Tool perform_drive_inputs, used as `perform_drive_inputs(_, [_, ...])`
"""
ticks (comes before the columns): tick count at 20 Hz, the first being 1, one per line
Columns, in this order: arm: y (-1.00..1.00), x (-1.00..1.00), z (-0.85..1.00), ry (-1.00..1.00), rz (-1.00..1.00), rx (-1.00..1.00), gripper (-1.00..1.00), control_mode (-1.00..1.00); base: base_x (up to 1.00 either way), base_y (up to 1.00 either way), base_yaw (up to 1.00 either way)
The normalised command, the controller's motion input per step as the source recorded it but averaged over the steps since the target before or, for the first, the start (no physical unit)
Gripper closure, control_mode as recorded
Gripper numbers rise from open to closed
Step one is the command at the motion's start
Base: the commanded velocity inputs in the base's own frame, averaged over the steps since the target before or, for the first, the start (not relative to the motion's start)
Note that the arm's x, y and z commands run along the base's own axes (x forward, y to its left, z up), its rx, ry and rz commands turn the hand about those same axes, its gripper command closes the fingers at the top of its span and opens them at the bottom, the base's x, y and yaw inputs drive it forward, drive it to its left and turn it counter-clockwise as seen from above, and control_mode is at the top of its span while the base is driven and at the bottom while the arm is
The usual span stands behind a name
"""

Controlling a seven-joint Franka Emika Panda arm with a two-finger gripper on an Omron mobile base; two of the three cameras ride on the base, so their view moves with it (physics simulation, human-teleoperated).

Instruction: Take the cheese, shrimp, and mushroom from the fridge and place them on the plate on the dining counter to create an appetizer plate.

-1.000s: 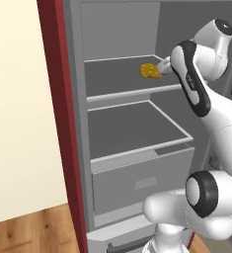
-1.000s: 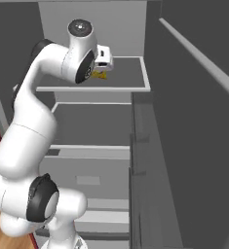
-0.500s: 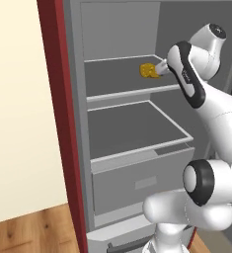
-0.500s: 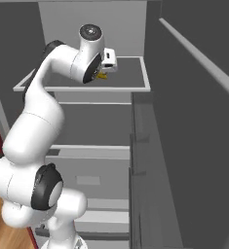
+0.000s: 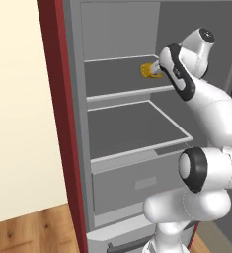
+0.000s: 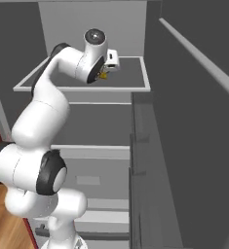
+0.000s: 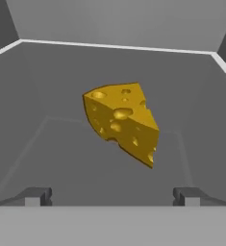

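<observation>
gripper (image 7: 112, 196) jaws stand wide apart, the two dark fingertips (image 7: 36, 196) low at either side of the hand view with nothing between them. ahead of them, centred in that view and apart from both tips, sits the cheese (image 7: 122, 121), a bright yellow wedge dotted with holes, its narrow edge pointing down and to the right. it rests on a flat grey shelf (image 7: 61, 144) with pale rims, and the grey back wall (image 7: 119, 21) of the fridge (image 5: 122, 29) rises behind it. in the left base view the white arm (image 5: 206, 113) rises from the lower right and bends into the open fridge at the level of the upper shelf (image 5: 122, 91), its hand meeting the cheese (image 5: 147, 70) from the right; from this angle the hand covers the near side of the wedge, so whether it touches it is hard to say, though the hand view suggests a gap. below that shelf lies a second grey shelf (image 5: 132, 131), and under it a drawer (image 5: 137, 183) with a pale front. a dark red panel (image 5: 60, 108) runs down the left of the fridge, beside a cream wall (image 5: 19, 108), with wooden floor (image 5: 33, 232) at the bottom. in the right base view the arm (image 6: 43, 116) climbs from the lower left and reaches over the upper shelf (image 6: 125, 80), where only a sliver of yellow cheese (image 6: 104, 75) shows beneath the hand.
</observation>
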Motion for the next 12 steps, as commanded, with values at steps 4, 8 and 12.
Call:
perform_drive_inputs(4, [0.0,0.38,-0.07,0.0,0.0,0.0,-1.0,-1.0,0.0,0.0,0.0])
perform_drive_inputs(8, [0.0,0.33,-0.02,0.0,0.0,0.0,-1.0,-1.0,0.0,0.0,0.0])
perform_drive_inputs(12, [-0.09,0.27,0.0,0.0,0.02,0.0,-1.0,-1.0,0.0,0.0,0.0])
